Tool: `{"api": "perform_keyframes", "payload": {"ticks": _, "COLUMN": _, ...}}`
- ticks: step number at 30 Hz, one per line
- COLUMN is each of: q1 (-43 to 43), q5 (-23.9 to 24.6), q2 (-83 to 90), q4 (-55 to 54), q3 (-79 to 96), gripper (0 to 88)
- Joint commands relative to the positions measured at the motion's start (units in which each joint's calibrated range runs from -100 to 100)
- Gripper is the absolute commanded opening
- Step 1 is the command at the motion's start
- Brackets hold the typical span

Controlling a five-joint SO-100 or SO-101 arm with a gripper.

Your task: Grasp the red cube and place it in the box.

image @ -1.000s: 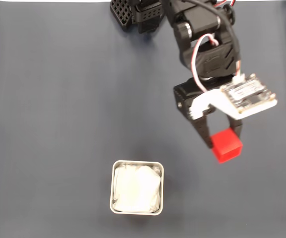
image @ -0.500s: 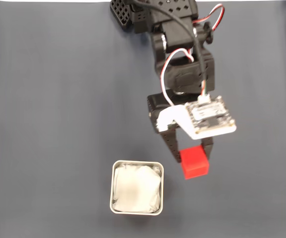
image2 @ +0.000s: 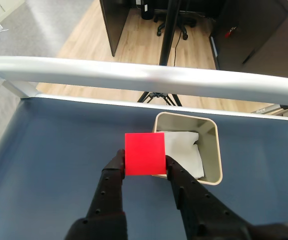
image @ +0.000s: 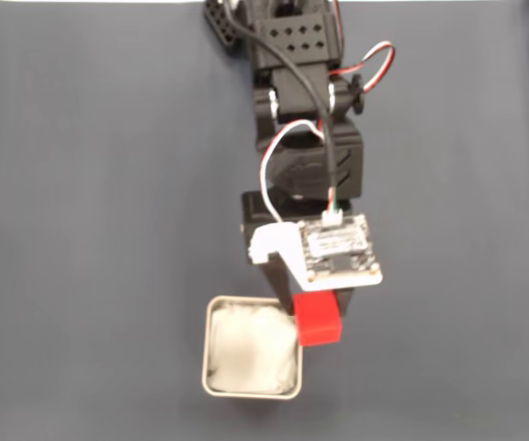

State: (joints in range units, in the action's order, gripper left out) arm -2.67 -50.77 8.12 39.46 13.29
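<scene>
in the fixed view the box [image: 252,347] sits low on the dark blue desk [image: 90,211], left of centre, its white lining showing inside the pale rim. just to its right the black arm reaches straight down the picture from its base at the top edge, with a white bracket and a small circuit board [image: 338,250] riding over the wrist and red-and-white wires looping beside the joints. the pincer [image: 316,317] points toward the bottom edge and is closed on the red cube [image: 319,321], which hangs over the box's upper right corner, partly overlapping the rim.

in the wrist view the two black fingers [image2: 111,185] rise from the bottom edge and press on the left and right faces of the red cube [image2: 144,153]. the box [image2: 211,150] lies just beyond and to the right, its near left corner hidden behind the cube. past the desk's metal rail are a wooden floor and dark furniture.

no writing on the board can be read.

a second ago the arm angled off to the right with the cube held well right of the box; half a second ago it was nearer; now the cube has reached the box's corner.
</scene>
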Motion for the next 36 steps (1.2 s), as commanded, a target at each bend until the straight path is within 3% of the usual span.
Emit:
{"api": "perform_keyframes", "payload": {"ticks": 1, "q1": 1.2, "q5": 0.4, "q2": -0.2, "q4": -1.7, "q3": -3.8, "gripper": 11.8}}
{"api": "perform_keyframes", "payload": {"ticks": 36, "q1": 8.0, "q5": 1.2, "q2": -6.0, "q4": -3.1, "q3": -7.7, "gripper": 11.0}}
